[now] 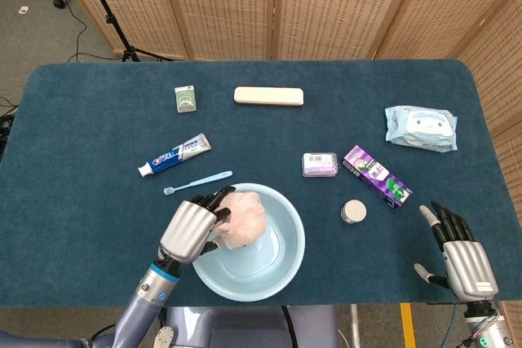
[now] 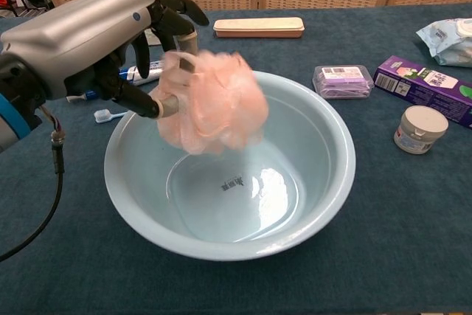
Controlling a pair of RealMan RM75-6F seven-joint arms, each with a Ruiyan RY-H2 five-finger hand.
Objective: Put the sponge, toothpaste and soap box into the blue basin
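Observation:
My left hand point(image 1: 192, 230) is letting go of a pink mesh sponge point(image 1: 243, 218) over the left half of the light-blue basin point(image 1: 265, 270). In the chest view the sponge point(image 2: 217, 101) hangs just inside the basin point(image 2: 310, 204), above its floor, against the fingers of the left hand point(image 2: 96, 35). The toothpaste point(image 1: 174, 155) lies on the cloth beyond the basin's left side; in the chest view the hand hides most of it. A clear box point(image 1: 320, 164) of purple floss picks lies beyond the basin's right side point(image 2: 343, 81). My right hand point(image 1: 457, 254) rests open at the front right, holding nothing.
A blue toothbrush point(image 1: 198, 182) lies just behind the basin's left rim. A white jar point(image 1: 353, 212) and a purple carton point(image 1: 377, 177) sit right of the basin. Farther back are a beige case point(image 1: 268, 96), a small green box point(image 1: 186, 99) and a wipes pack point(image 1: 421, 127).

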